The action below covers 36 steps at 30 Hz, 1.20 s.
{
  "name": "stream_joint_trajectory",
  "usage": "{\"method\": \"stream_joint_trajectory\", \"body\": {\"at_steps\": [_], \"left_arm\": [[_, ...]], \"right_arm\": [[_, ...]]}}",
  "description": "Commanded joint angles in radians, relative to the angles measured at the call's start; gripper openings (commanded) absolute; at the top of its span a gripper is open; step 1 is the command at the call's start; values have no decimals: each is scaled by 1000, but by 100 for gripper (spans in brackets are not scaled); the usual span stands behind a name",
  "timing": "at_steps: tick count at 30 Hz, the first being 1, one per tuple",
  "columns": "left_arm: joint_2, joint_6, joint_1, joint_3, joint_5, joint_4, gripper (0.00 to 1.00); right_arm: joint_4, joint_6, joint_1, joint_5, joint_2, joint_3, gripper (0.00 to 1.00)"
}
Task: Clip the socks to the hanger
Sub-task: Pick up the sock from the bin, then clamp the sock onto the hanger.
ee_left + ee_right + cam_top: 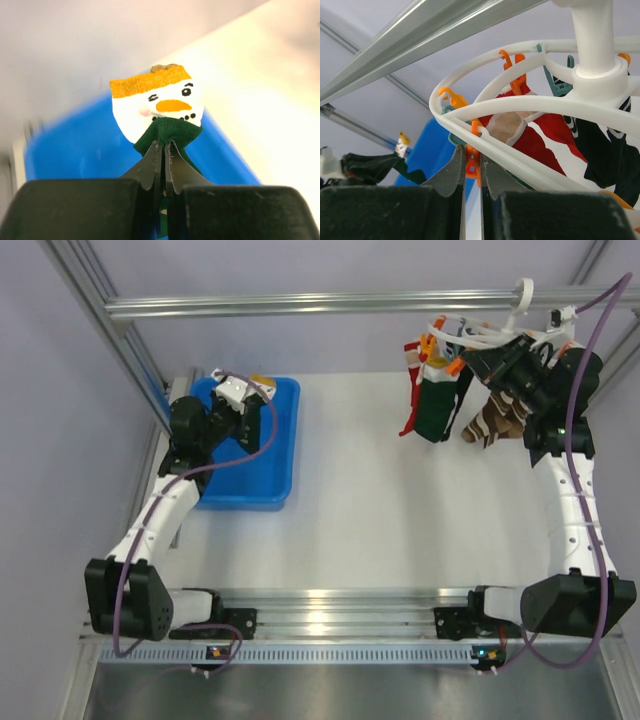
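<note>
Table (380,530): white, below hanger (530,106).
Left gripper (162,146): clamped on snowman sock (159,107), well left of hanger.
Right gripper (472,162): pinching orange peg (471,170) on hanger's ring.
Socks (435,410): red and green, clipped under hanger.

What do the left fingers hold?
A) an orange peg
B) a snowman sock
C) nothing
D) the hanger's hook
B: in the left wrist view the left fingers are shut on the green part of a snowman sock, over the blue bin.
</note>
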<state>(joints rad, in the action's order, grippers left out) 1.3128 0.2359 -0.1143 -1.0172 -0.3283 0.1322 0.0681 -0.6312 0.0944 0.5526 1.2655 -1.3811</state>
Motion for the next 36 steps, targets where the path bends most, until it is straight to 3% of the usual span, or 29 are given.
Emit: {"method": "stream_joint_trajectory", "body": {"at_steps": [1, 5, 10, 19, 28, 36], "left_arm": [[-81, 223, -31, 23, -334, 219, 0], [-118, 343, -174, 45, -414, 386, 0], [-83, 479, -388, 29, -457, 451, 0], [175, 516, -639, -156, -422, 570, 0], [431, 471, -720, -340, -344, 682, 0], [476, 444, -714, -376, -316, 684, 0]], "right_arm": [[-126, -15, -9, 26, -9, -13, 0], [-154, -39, -10, 38, -6, -9, 0], [-195, -76, -10, 52, -8, -1, 0], [-231, -122, -10, 63, -14, 13, 0], [-257, -160, -10, 76, -21, 30, 0], [-258, -139, -10, 86, -26, 34, 0]]}}
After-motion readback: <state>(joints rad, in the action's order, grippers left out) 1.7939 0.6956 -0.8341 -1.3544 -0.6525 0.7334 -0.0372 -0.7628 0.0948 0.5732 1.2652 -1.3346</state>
